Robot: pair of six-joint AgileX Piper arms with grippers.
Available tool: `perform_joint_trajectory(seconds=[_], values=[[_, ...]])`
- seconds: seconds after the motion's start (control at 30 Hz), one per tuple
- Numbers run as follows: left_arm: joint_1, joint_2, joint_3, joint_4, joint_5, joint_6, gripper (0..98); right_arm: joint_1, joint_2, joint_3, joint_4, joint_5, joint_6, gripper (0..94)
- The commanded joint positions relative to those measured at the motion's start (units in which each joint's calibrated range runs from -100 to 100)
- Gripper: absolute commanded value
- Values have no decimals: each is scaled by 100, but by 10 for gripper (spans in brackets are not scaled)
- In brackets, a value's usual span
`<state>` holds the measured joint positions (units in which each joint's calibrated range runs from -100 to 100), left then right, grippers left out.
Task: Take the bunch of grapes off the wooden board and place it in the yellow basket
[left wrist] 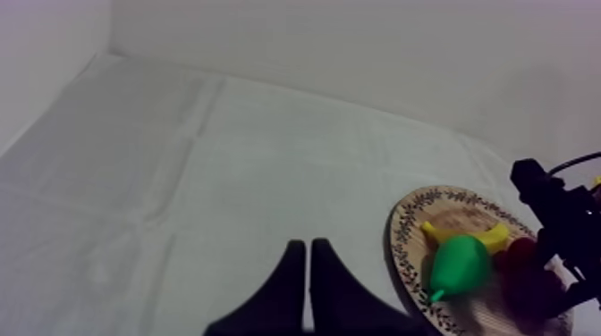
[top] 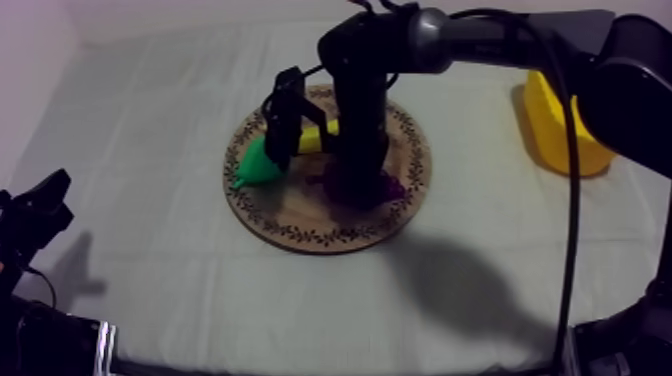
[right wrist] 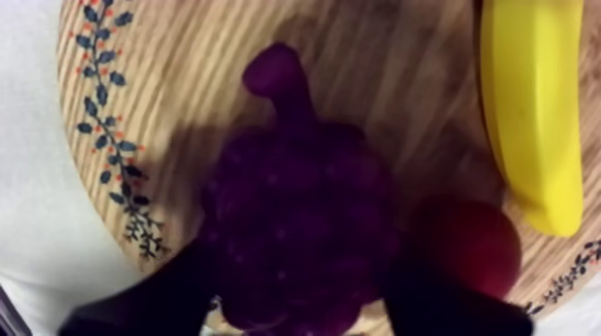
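The purple bunch of grapes (right wrist: 300,232) lies on the round wooden board (right wrist: 161,89), stem pointing away from my right gripper (right wrist: 300,273). That gripper is down over it, open, with one black finger (right wrist: 152,299) close at each side of the bunch. From above, the right arm stands upright on the board (top: 300,225), and a bit of the grapes (top: 395,187) shows beside my right gripper (top: 355,190). The yellow basket (top: 555,125) stands at the right. My left gripper (left wrist: 308,255) is shut on nothing and sits low at the left (top: 40,205).
A banana (right wrist: 532,107) and a small red fruit (right wrist: 474,241) lie right beside the grapes. A green pear (top: 255,165) rests on the board's left part, also seen from the left wrist as a pear (left wrist: 458,265). Open cloth lies between board and basket.
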<state>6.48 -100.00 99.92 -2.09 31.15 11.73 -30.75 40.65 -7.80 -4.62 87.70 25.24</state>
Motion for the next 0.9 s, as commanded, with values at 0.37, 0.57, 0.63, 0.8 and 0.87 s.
perform_joint_trajectory(seconds=[0.37, 0.57, 0.63, 0.8, 0.87], values=[[0, 0, -3, -3, -3, 1, 1, 119, -1107, 369, -150, -8, 83, 359], [0, 0, -3, -3, -3, 1, 1, 332, -1886, 436, -243, -147, -14, 362], [0, 0, -3, -3, -3, 1, 1, 413, -2128, 477, -249, -224, -54, 366], [0, 0, -3, -3, -3, 1, 1, 640, -2673, 691, -244, -547, -162, 368], [0, 0, -3, -3, -3, 1, 1, 747, -2870, 804, -239, -754, -218, 367]])
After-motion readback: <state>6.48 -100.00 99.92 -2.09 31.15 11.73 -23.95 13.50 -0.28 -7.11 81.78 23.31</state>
